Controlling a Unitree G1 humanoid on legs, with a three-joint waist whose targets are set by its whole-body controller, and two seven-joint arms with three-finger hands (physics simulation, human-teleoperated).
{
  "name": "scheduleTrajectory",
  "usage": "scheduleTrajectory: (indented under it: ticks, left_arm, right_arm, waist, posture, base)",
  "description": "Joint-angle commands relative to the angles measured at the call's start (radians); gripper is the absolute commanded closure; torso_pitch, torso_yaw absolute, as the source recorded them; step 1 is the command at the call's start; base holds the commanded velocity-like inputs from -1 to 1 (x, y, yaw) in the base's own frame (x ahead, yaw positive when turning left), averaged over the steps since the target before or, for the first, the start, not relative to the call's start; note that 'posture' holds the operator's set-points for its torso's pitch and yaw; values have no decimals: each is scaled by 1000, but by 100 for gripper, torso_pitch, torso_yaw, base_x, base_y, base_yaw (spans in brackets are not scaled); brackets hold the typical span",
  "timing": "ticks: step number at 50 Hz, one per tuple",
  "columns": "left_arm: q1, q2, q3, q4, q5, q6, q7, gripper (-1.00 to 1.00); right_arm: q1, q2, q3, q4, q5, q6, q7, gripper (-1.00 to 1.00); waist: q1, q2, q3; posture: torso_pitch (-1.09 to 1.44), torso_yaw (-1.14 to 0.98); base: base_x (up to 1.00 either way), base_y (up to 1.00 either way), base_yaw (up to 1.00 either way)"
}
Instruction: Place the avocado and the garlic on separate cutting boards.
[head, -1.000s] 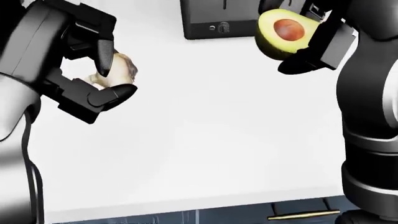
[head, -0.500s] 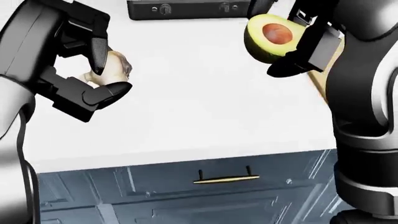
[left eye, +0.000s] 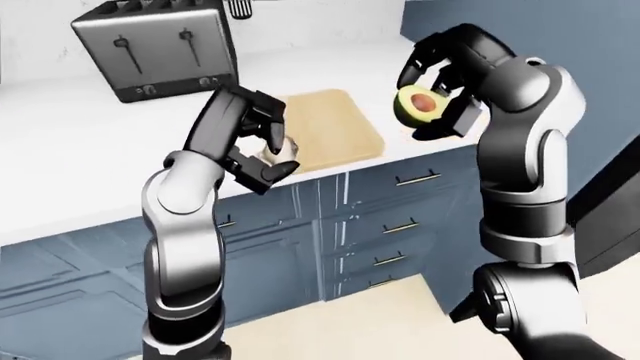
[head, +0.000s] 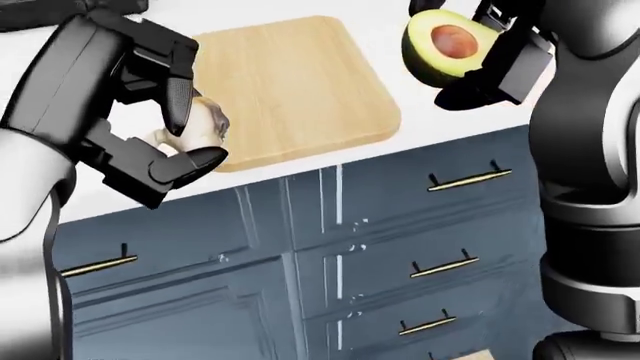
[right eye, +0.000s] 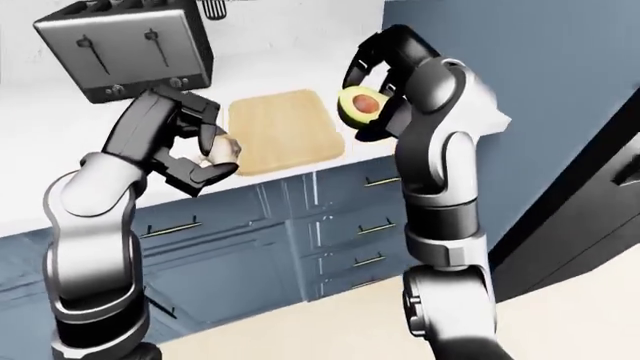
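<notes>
Both arms are raised with elbows bent, each hand carrying its load in the air. The left hand has its black fingers curled tight round the garlic, which shows as a pale bulb between them, held above the counter edge just left of the cutting board in the head view. The right hand is clamped on the avocado, a halved fruit with its brown pit facing the camera, held near the board's right corner, over the counter edge. The board lies flat and bare on the white counter. A toaster stands at the upper left of the left-eye view. Blue drawers with brass handles fill the space below.
</notes>
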Motion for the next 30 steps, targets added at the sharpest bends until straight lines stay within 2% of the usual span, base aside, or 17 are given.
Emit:
scheduleTrajectory:
  ticks: [1,2,4,13,14,15,16,18,20,21,22,24,25,26,27,29,30]
  left_arm:
    - [-37,25,36,-24,4,-16,15,100]
    - [-37,27,39,-25,2,-16,15,100]
    - [-39,33,43,-26,-3,-14,15,100]
    - [-41,42,45,-22,-14,-14,23,100]
    - [-39,41,44,-22,-14,-15,24,100]
    - [-39,41,44,-25,-14,-13,24,100]
    - [-38,42,44,-24,-15,-14,25,100]
    - [-38,42,43,-21,-16,-16,27,100]
    - [-37,42,44,-18,-17,-20,28,100]
    - [-37,42,44,-18,-18,-19,28,100]
    - [-39,44,41,-25,-14,-12,24,100]
    - [-42,45,42,-29,-12,-6,21,100]
    - [-42,45,43,-31,-12,-5,19,100]
    - [-41,46,42,-33,-11,-4,18,100]
    - [-42,46,44,-31,-12,-5,18,100]
    - [-40,46,44,-32,-12,-6,18,100]
    - [-37,45,45,-28,-14,-12,21,100]
  right_arm:
    - [-62,7,9,-22,13,-19,-33,100]
    - [-63,9,10,-23,16,-12,-34,100]
    - [-62,13,17,-25,16,-4,-36,100]
    - [-64,19,21,-17,26,-2,-44,100]
    - [-58,19,23,-18,26,-3,-39,100]
    - [-57,20,21,-17,29,-2,-42,100]
    - [-55,21,21,-17,30,0,-40,100]
    - [-55,25,18,-21,40,6,-41,100]
    - [-54,24,21,-22,41,7,-41,100]
    - [-53,24,22,-22,41,7,-41,100]
    - [-54,23,22,-19,42,7,-42,100]
    - [-52,24,26,-21,42,4,-39,100]
    - [-52,26,27,-22,43,2,-38,100]
    - [-50,28,28,-19,43,-2,-41,100]
    - [-51,30,29,-22,41,1,-37,100]
    - [-51,31,29,-18,40,1,-39,100]
    - [-49,32,28,-14,42,-2,-42,100]
  waist:
    - [13,-11,-44]
    - [27,-10,-87]
    - [34,0,-78]
    - [21,33,-79]
    - [-9,43,-77]
    - [16,13,-67]
    - [-2,37,-64]
    - [-13,66,-60]
    - [-24,130,-79]
    - [-16,88,-55]
    - [-20,83,-56]
    - [-16,53,-68]
    - [-13,51,-88]
    - [-8,38,-64]
    - [-6,33,-56]
    - [4,11,-65]
    - [4,10,-58]
  posture:
    - [0,0]
    - [0,0]
    - [0,0]
    - [0,0]
    - [0,0]
    - [0,0]
    - [0,0]
    - [0,0]
    - [0,0]
    - [0,0]
    - [0,0]
    - [0,0]
    - [0,0]
    - [0,0]
    - [0,0]
    - [0,0]
    - [0,0]
  base:
    - [0,3,0]
    - [0,0,61]
    - [0,0,100]
    - [0,0,100]
    - [0,46,0]
    - [0,0,0]
    - [0,0,0]
    - [0,0,0]
    - [0,0,0]
    - [0,0,0]
    - [0,0,0]
    - [2,0,0]
    - [18,0,0]
    - [20,0,0]
    - [22,0,0]
    - [24,0,0]
    - [35,0,0]
